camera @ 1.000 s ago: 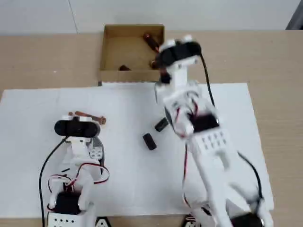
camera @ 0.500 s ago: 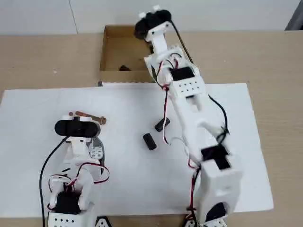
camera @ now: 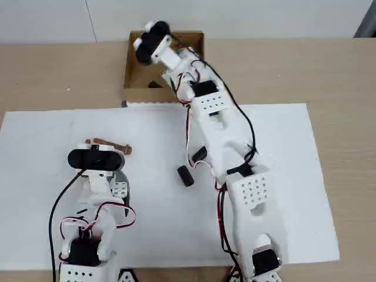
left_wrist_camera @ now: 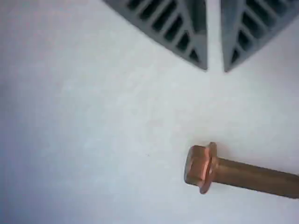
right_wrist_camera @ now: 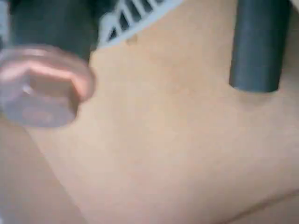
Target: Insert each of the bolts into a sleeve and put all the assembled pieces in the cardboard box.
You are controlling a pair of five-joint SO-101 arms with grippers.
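Observation:
My right gripper [camera: 157, 57] hangs over the cardboard box [camera: 127, 70], toward its far left part. In the right wrist view it is shut on a copper bolt [right_wrist_camera: 43, 88] whose shank sits in a dark sleeve [right_wrist_camera: 46, 21]. A second dark sleeve [right_wrist_camera: 258, 46] lies on the box floor. My left gripper [left_wrist_camera: 214, 51] is low over the white paper, fingers close together with nothing between them. A loose copper bolt [left_wrist_camera: 233, 171] lies just beyond it, also seen as the bolt [camera: 109, 144] in the high view. Two black sleeves [camera: 185, 175] [camera: 200, 154] lie mid-paper.
White paper [camera: 147, 223] covers the near table, with bare wood [camera: 329, 70] around it. A dark piece [camera: 154, 84] lies by the box's front wall. The outstretched right arm [camera: 226, 141] partly covers one sleeve.
The right arm has swung left across the box, from its right edge to its far left part, with the piece in its grip. The left arm and the loose bolt have not moved.

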